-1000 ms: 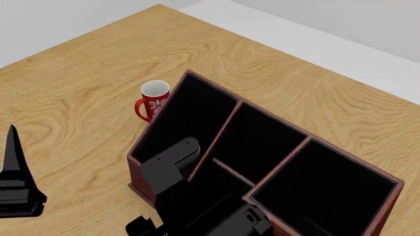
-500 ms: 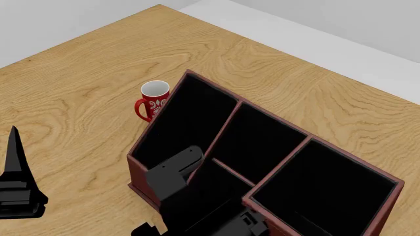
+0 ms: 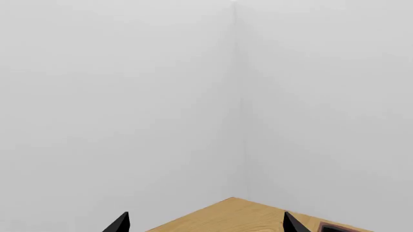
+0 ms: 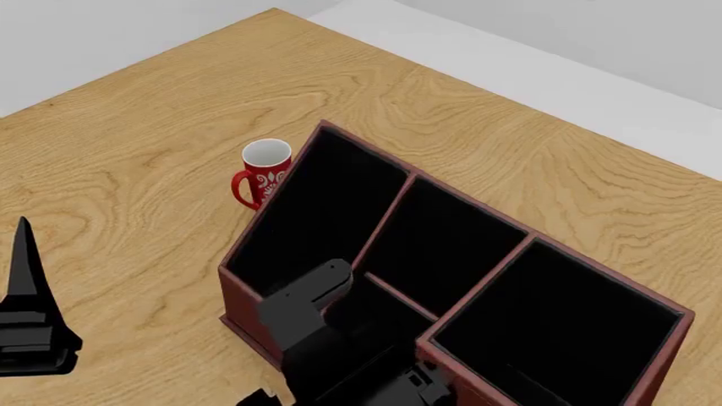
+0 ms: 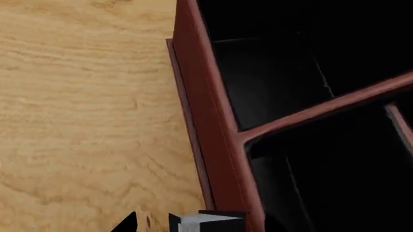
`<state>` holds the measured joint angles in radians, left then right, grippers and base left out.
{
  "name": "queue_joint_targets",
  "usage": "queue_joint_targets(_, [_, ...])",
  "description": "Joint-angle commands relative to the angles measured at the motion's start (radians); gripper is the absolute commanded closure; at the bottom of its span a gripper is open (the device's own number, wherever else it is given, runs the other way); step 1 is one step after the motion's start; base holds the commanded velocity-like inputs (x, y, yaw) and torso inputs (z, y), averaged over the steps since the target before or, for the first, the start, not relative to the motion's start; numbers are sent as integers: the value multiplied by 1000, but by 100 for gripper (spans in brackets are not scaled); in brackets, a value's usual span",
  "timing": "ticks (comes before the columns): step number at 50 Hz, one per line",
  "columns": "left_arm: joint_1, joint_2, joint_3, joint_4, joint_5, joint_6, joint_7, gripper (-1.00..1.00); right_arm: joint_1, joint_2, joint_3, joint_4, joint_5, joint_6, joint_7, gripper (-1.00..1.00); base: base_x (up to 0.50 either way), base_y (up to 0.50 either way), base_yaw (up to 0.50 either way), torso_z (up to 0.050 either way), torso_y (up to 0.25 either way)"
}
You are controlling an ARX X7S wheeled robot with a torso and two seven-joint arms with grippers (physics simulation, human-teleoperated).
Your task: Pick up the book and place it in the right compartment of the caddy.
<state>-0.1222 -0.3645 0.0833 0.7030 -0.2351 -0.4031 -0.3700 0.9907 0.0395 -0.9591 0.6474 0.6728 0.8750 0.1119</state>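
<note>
The reddish-brown caddy stands on the wooden table, its black wells open to the top. The right compartment is the tall square well at the right end. My right arm reaches over the caddy's near left corner in the head view. In the right wrist view my right gripper is open around the book, a black cover with a white page edge, beside the caddy's outer wall. My left gripper is open and empty at the lower left, off the caddy; the left wrist view shows it facing the white walls.
A red mug with a white pattern stands on the table right beside the caddy's far left wall. The table's far edge and corner lie beyond it. Bare wood surrounds the caddy on the left.
My right arm has shifted a little nearer and to the right over the caddy's near left corner. The left arm, caddy and mug have not moved.
</note>
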Motion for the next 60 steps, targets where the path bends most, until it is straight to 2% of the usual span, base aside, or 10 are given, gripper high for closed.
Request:
queue_joint_targets(1, [0,-3,1,-2,-2,1,-3,-100,-10,-10,1,46,25,-35,17,100,0,0,7,0,0])
queue_joint_targets(29, [0,-10,5,3,-8,2,-12,-100,-2,28,-13,-147,73,37,99,100,1,2,3,0,0])
queue_joint_targets(48, [2,-17,-1,15,-20,-2,-18,-100,21,59,12,-447,175,198,232,100,0,0,0,0,0])
queue_joint_targets(60, [6,-22,-25,28,-46,-4,-22,-100,72,64,69,-545,257,281,284,100,0,0,0,0,0])
